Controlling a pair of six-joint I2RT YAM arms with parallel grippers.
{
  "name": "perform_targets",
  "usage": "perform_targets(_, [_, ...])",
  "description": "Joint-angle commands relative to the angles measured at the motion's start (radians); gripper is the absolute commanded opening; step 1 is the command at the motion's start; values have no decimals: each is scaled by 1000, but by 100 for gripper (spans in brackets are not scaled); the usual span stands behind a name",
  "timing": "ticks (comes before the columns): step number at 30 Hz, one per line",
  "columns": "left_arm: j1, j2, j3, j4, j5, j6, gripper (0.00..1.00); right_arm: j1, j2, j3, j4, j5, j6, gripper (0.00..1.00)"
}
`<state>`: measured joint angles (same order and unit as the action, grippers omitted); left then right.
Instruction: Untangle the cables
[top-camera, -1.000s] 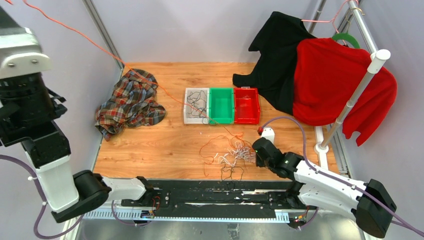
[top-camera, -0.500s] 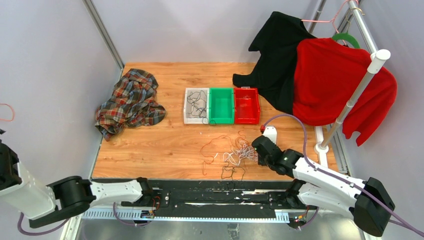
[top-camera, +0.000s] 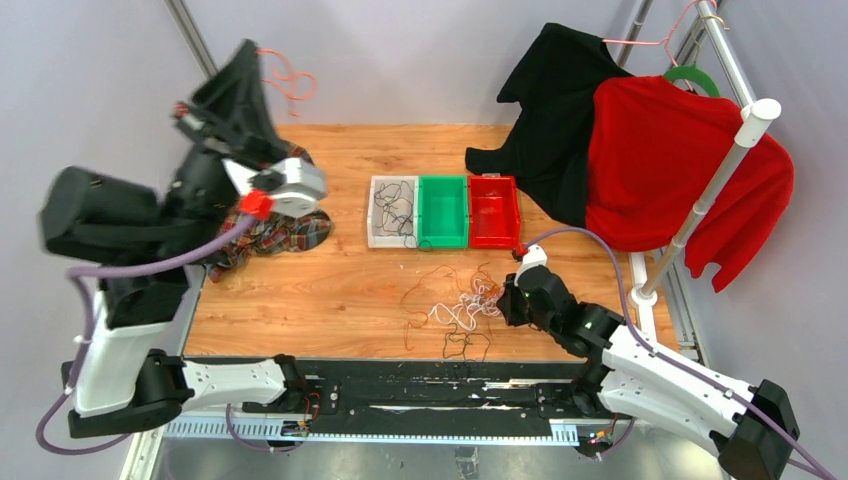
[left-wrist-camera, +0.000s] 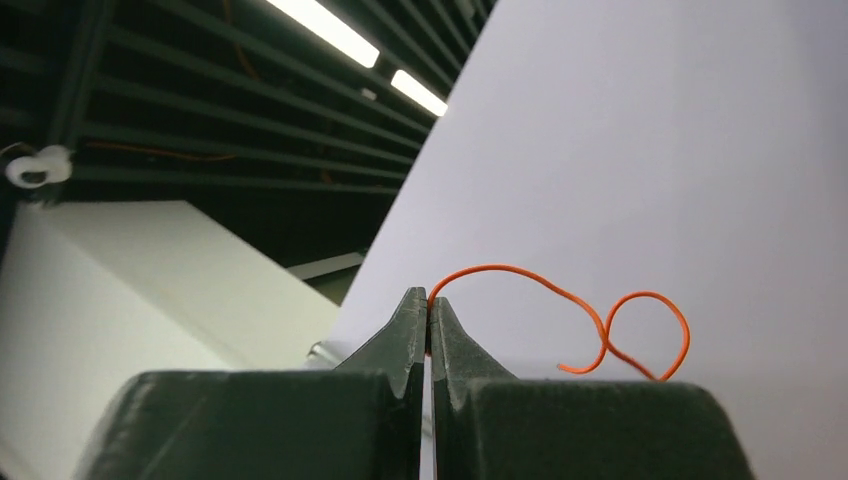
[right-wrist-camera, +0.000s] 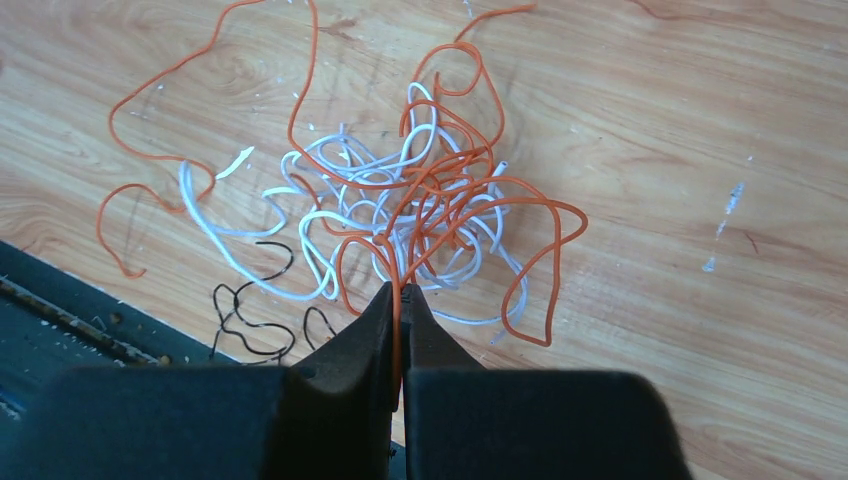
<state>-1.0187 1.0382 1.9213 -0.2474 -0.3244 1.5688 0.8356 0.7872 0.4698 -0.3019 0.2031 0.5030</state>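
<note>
The left gripper (left-wrist-camera: 428, 303), raised high over the far-left corner of the table (top-camera: 350, 290), is clamped on a loose orange cable (left-wrist-camera: 495, 267) (its free end curls into a loop), while the right gripper (right-wrist-camera: 400, 295) pinches an orange strand (right-wrist-camera: 397, 272) of the cable tangle (right-wrist-camera: 400, 200) lying by the table's near edge, right of centre.

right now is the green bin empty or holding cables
Empty. The top view shows bare floor inside the green bin, while the white bin beside it holds dark cables.
</note>
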Motion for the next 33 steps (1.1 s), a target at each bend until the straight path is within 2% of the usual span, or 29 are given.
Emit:
perform_targets(1, [-8,33,-47,24,48,-103,1,-11,-38,-33,52,-46,-23,1])
perform_targets(9, [-7,200,-127,174,111,-192,0,-11,-105,-86,55,-18,10,1])
perform_targets(19, [68,425,-46,287,125,-286,0,-12,-151,-122,53,7,24,1])
perform_targets(25, [140,461,-77,310,123,-329,0,-11,-163,-133,50,5,14,1])
perform_targets(33, [165,471,-97,339,139,-335,0,-11,-190,-165,50,13,24,1])
